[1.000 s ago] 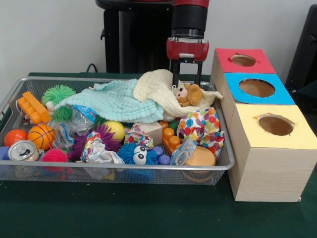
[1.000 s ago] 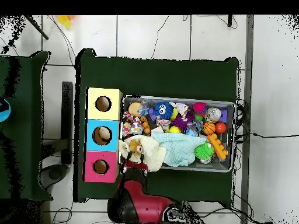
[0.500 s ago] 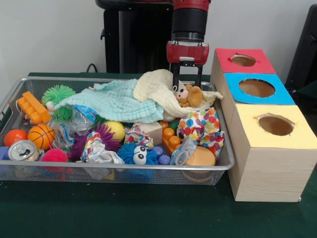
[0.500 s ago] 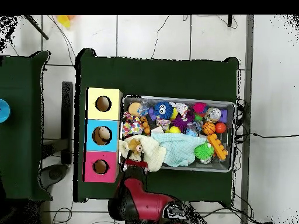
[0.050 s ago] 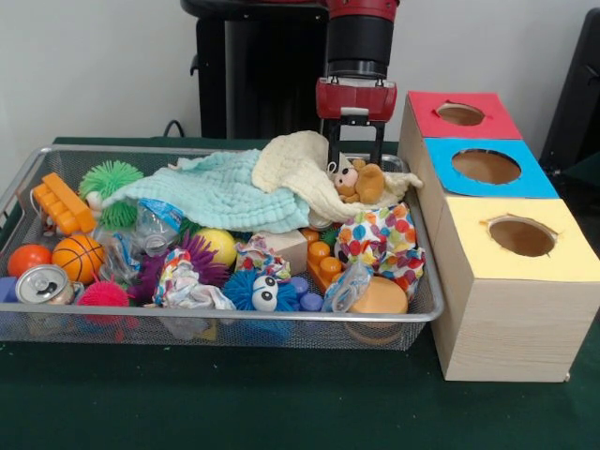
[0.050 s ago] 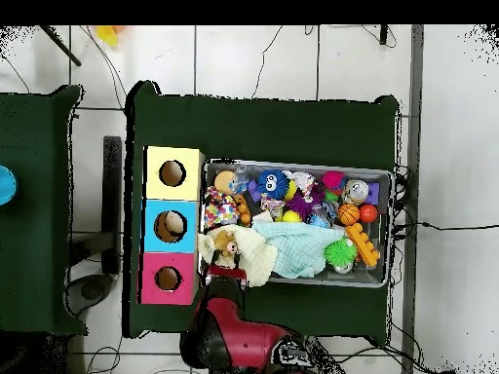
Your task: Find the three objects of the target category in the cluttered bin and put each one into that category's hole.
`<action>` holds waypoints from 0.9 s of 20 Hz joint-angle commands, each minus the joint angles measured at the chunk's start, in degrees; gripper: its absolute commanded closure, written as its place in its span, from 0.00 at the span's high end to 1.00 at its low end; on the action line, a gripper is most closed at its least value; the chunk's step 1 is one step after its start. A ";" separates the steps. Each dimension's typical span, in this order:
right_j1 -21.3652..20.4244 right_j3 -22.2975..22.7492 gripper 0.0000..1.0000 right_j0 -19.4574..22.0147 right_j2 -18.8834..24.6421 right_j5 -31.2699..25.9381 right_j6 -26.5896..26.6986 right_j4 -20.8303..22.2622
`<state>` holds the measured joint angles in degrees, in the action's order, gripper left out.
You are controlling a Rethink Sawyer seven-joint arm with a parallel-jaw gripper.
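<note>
A wire mesh bin (image 5: 28, 178) is set on a dark green table (image 5: 281, 403), and three wooden boxes stand in a row just beside it: one red-topped (image 5: 464, 117), one blue-topped (image 5: 487, 169), one yellow-topped (image 5: 520, 239), each with a round hole in its lid.

The gripper (image 5: 353, 155) is held at the bin's far edge, near the red-topped box. Its two black fingers (image 5: 333, 141) are seen apart, pointing down, with tips just behind a cream cloth (image 5: 295, 169). Nothing is clamped between them. In the overhead view the gripper (image 6: 225, 273) is seen at the bin's corner beside the red-topped box.

A small brown plush animal (image 5: 358, 180) lies on the cream cloth, just in front of the fingertips; contact cannot be told. A pale green cloth (image 5: 211, 192) is spread beside the cream one, across the bin's back.

Toward the front are noted: a polka-dot cloth bundle (image 5: 380, 239), a blue fuzzy ball with eyes (image 5: 261, 291), a yellow ball (image 5: 217, 246), a small basketball (image 5: 77, 258), a can (image 5: 42, 284), orange toy bricks (image 5: 62, 202) and a green spiky ball (image 5: 111, 178).
</note>
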<state>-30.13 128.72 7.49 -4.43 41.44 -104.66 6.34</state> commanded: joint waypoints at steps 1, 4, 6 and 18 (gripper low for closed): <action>1.73 -9.55 1.00 0.12 4.95 7.73 -12.53 0.02; 1.68 -9.56 1.00 -0.26 4.54 8.85 -12.14 -0.33; 1.55 -9.64 1.00 -0.61 4.17 9.45 -11.72 -0.62; 2.58 -10.74 1.00 -1.22 3.68 10.25 -10.99 -1.60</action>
<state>-30.13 128.49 5.97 -4.42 47.23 -104.66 6.33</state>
